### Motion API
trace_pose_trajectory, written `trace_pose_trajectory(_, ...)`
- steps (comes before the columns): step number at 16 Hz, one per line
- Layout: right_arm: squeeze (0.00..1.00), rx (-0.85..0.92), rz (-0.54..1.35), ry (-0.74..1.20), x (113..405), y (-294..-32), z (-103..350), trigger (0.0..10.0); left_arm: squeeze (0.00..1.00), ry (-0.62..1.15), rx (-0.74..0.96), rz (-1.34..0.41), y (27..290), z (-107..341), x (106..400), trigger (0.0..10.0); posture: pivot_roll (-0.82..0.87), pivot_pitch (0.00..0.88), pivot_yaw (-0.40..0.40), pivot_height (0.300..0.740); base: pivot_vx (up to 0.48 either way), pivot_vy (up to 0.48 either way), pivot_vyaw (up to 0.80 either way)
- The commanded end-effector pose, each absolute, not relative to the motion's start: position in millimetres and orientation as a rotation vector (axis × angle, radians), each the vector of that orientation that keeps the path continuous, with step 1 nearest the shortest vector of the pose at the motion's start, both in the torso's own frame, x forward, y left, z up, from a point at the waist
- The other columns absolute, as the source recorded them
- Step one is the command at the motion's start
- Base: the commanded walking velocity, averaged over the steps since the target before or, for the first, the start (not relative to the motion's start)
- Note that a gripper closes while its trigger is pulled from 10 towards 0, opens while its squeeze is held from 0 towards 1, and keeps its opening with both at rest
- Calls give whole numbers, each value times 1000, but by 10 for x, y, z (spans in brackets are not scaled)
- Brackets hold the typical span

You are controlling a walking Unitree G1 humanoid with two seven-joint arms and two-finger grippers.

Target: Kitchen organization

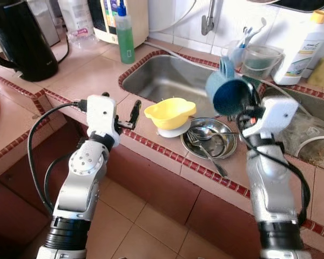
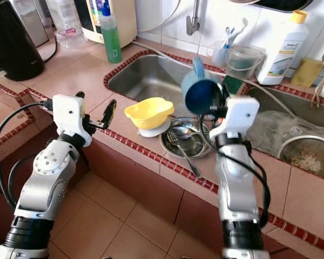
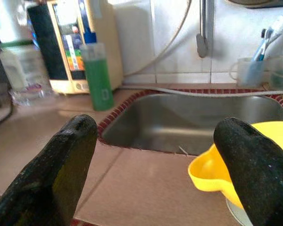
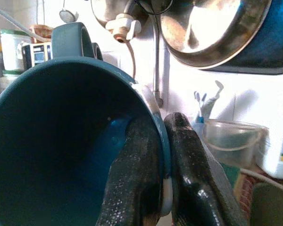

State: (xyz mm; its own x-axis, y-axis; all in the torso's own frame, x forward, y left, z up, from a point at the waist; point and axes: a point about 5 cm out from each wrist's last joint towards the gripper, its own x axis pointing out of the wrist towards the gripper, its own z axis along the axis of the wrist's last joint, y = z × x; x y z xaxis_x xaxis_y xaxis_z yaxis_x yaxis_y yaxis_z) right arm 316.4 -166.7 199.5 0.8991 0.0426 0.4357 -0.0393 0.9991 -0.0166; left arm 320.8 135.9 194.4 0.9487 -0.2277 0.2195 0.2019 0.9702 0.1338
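My right gripper (image 1: 247,103) is shut on the rim of a dark blue mug (image 1: 227,90), held in the air above the counter edge with its mouth tipped toward me. In the right wrist view one finger lies inside the blue mug (image 4: 61,141) and one outside. A yellow bowl (image 1: 169,112) sits on a white saucer (image 1: 173,131) beside a steel bowl (image 1: 221,145) holding spoons and forks. My left gripper (image 1: 130,116) stands open just left of the yellow bowl (image 3: 217,172), low over the counter.
A steel sink (image 1: 167,78) lies behind the bowls, with a tap (image 1: 208,21) above. A green soap bottle (image 1: 124,35), a black kettle (image 1: 21,38), a white detergent bottle (image 1: 302,48) and a clear measuring jug (image 1: 259,60) stand around it. A second basin (image 1: 313,140) is at the right.
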Motion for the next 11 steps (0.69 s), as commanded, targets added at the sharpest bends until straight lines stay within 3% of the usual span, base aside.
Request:
trace_pose_trajectory(1, 0, -12, 41, -477, 3117, -1638, 2069, 10000, 0, -261, 135, -213, 1369, 1985, 3185, 10000, -188, 22, 32, 740, 0, 0, 0)
trace_pose_trajectory(11, 0, -27, 18, -467, 3129, -1654, 2130, 10000, 0, -259, 69, -295, 1360, 2012, 3112, 10000, -156, 16, 35, 740, 0, 0, 0)
